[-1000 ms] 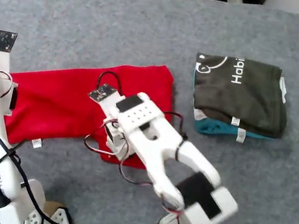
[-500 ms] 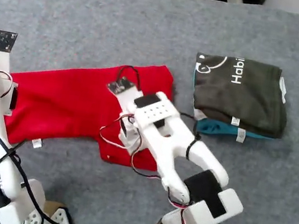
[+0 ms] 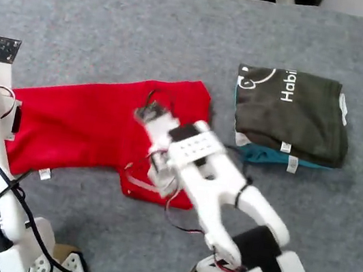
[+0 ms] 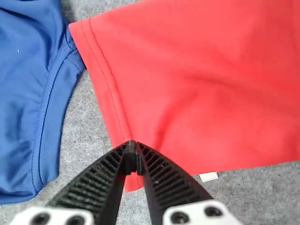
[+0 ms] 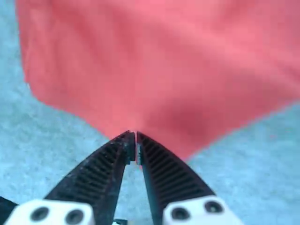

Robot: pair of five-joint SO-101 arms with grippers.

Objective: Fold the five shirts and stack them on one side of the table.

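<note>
Red shirt (image 3: 79, 127), long axis left to right, right end farther back

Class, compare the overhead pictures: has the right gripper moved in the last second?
Yes. The right gripper moved toward the folded stack, pinching the red shirt.

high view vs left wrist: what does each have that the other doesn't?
High view adds the folded stack, dark shirt on teal shirt. Left wrist adds the left gripper shut on the red shirt at its hem, blue shirt lying beside it. Shared: the red shirt and the grey table.
</note>
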